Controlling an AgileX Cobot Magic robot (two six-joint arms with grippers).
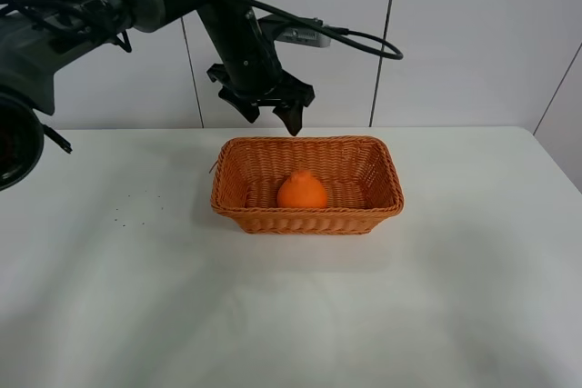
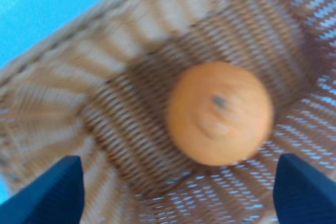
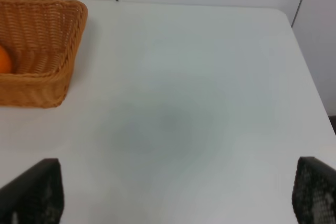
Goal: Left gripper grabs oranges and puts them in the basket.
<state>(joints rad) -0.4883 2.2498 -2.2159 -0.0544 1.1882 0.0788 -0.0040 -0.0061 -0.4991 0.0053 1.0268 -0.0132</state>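
Left gripper: it is held in the air over the far rim of the basket; its fingers are spread apart and nothing is held between them.
Orange: it is set on the basket floor, near the middle, resting on its base with the necked top upward.
Exterior high view: part of the black left arm, its looping cable and the white table are shown; the gap between claw and fruit is made plain only here.
Left wrist view: the fruit's stem and bumpy crown are seen from above, framed by the weave, with the two dark fingertips at either side; the picture is blurred.
Right gripper: it is shown only by its own wrist camera, above bare table; its fingers are wide apart and empty.
Right wrist view: one end of the basket is caught, well apart from the right gripper, and only a sliver of the orange is seen at the picture's edge.
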